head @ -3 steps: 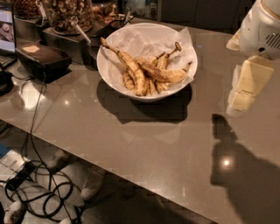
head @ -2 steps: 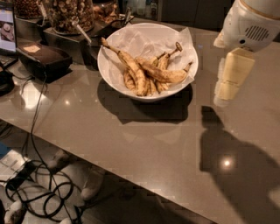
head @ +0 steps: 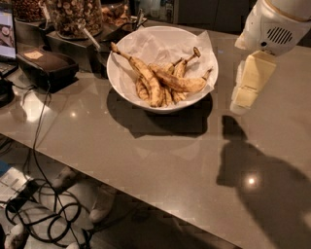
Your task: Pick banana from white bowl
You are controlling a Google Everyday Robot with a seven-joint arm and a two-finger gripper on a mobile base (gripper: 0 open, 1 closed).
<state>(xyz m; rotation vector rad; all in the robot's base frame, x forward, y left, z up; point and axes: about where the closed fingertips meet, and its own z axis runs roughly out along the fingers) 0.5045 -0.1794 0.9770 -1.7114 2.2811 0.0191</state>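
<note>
The gripper (head: 241,104) hangs pale and blocky from the white arm housing (head: 274,25) at the right of the view. It points down over the grey tabletop (head: 146,165), just to the right of the white bowl (head: 122,91) and not touching it. From this angle I cannot tell whether it is spread or closed. Its dark shadow (head: 260,180) falls on the tabletop below it. The bowl stands on the far half of the table, lined with crinkled white paper (head: 160,44). The banana (head: 181,83), plump and mottled brown, lies inside it toward the right, with one end reaching the rim nearest the gripper. It rests across several slimmer bananas (head: 165,95). A longer brown-streaked banana (head: 143,75) runs from the bowl's upper left rim down toward the middle. To the left of the bowl sit a black container (head: 46,68) and a clear jar of snacks (head: 75,14). Dark cables (head: 46,216) coil on the floor beneath the table's near edge.
</note>
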